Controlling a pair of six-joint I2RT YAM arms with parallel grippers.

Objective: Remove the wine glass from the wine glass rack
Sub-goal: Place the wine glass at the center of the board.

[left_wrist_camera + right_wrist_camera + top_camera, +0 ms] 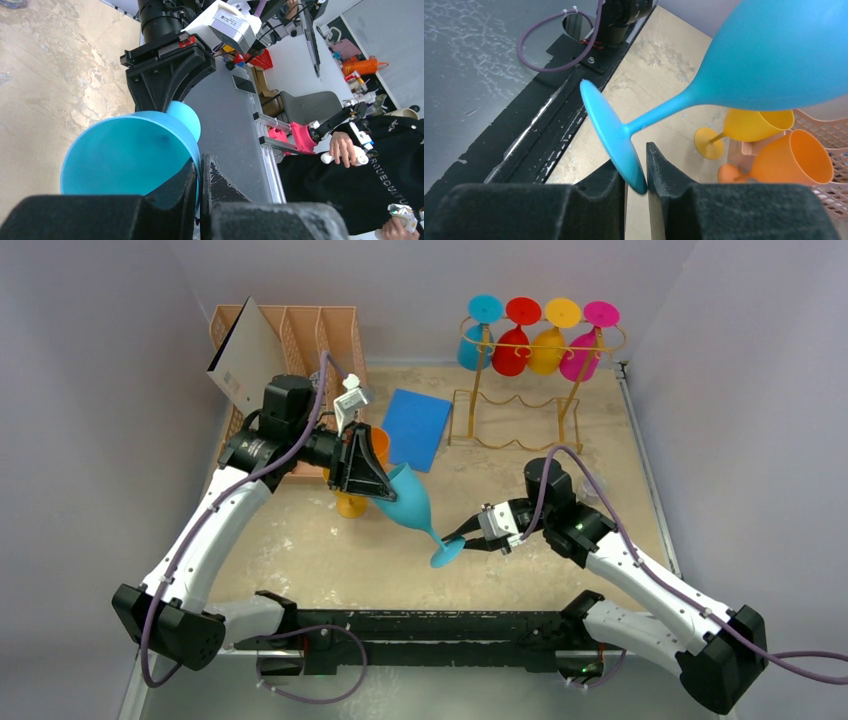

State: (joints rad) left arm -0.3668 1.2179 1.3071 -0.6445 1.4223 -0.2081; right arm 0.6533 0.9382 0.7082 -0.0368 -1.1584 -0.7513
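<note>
Top view: the teal wine glass [408, 502] hangs tilted in the air, off the rack [478, 385], in front of it and leftward.

Left wrist: the left gripper [200, 170] is clamped on the bowl's rim.

Right wrist: the right gripper [631, 167] has its jaws on either side of the foot's edge (pinching or slack, I cannot tell).

From above, my left gripper [380, 488] hides the mouth of the glass [410, 505] and most of the orange glass [378, 440] and yellow glass [350, 506]. At my right wrist the bowl runs off-frame. Whether my right gripper [634, 167] pinches the foot, I can't tell.
</note>
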